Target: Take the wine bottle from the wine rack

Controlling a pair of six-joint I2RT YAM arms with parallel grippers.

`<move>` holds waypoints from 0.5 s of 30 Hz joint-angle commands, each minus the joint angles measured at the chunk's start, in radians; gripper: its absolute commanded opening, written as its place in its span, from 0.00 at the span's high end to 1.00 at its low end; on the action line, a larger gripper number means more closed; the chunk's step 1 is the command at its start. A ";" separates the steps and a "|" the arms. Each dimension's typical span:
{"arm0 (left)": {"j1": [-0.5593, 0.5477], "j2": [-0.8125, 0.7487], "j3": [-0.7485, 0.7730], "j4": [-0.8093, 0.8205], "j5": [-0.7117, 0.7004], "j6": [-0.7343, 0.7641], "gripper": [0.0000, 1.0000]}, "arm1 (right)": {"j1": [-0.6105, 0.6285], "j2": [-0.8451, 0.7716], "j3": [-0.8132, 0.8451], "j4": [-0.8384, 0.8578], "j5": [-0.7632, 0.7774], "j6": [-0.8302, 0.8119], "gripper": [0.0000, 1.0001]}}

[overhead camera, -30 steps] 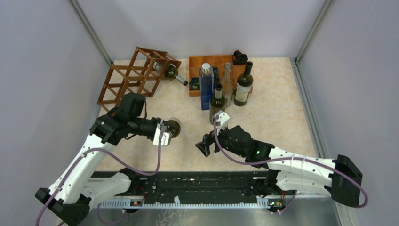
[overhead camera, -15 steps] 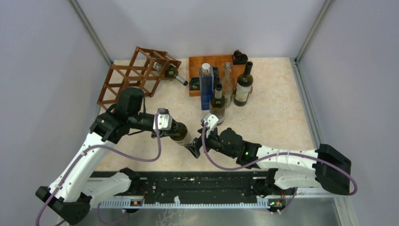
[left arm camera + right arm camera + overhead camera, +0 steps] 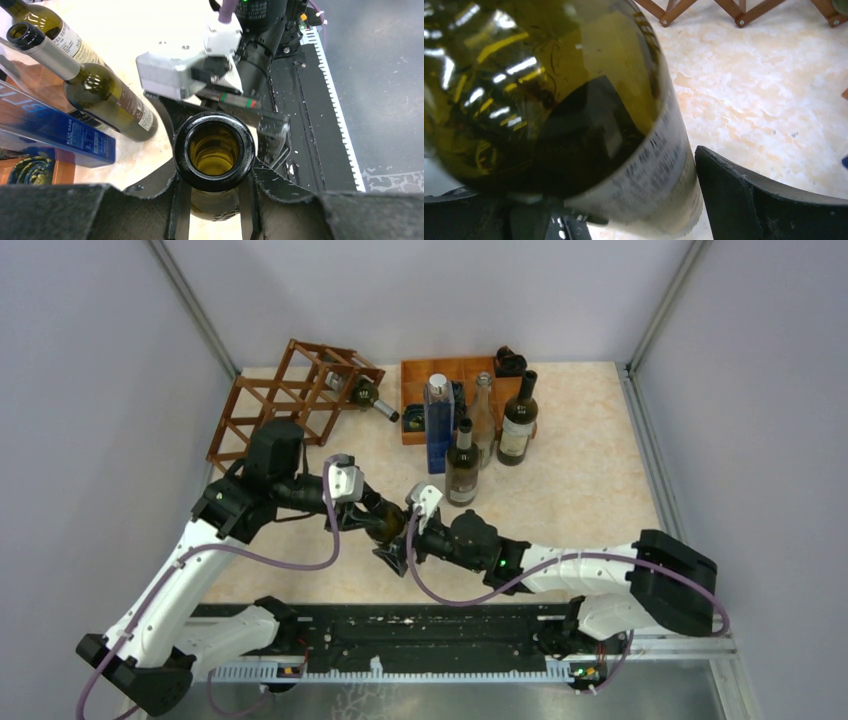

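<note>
The left tool [image 3: 362, 502] is turning the dark green glass wine bottle [image 3: 385, 524] that it is holding. A second ago the bottle's round bottom was facing the top camera. Now it is pointing down toward the right tool [image 3: 392, 556]. The right tool is sliding left over the pale stone counter [image 3: 580, 490]. Before, it was well apart from the bottle. Now its black fingers [image 3: 764, 205] are sitting on both sides of the bottle's bottom end. The right arm's black elbow [image 3: 675, 585] is swinging left too.
</note>
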 commanded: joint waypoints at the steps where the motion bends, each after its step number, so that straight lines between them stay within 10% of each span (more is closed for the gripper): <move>1: -0.002 -0.003 0.064 0.122 0.106 -0.057 1.00 | 0.016 0.052 0.094 0.096 -0.008 -0.061 0.01; 6: -0.001 -0.005 0.072 0.114 0.118 -0.075 1.00 | 0.016 0.079 0.109 0.110 0.024 -0.092 0.07; 12: -0.001 -0.013 0.062 0.124 0.038 -0.049 0.98 | 0.016 0.070 0.089 0.083 0.061 -0.097 0.42; 15: -0.001 -0.018 0.049 0.179 -0.078 -0.130 0.25 | 0.016 0.072 0.081 0.074 0.092 -0.100 0.58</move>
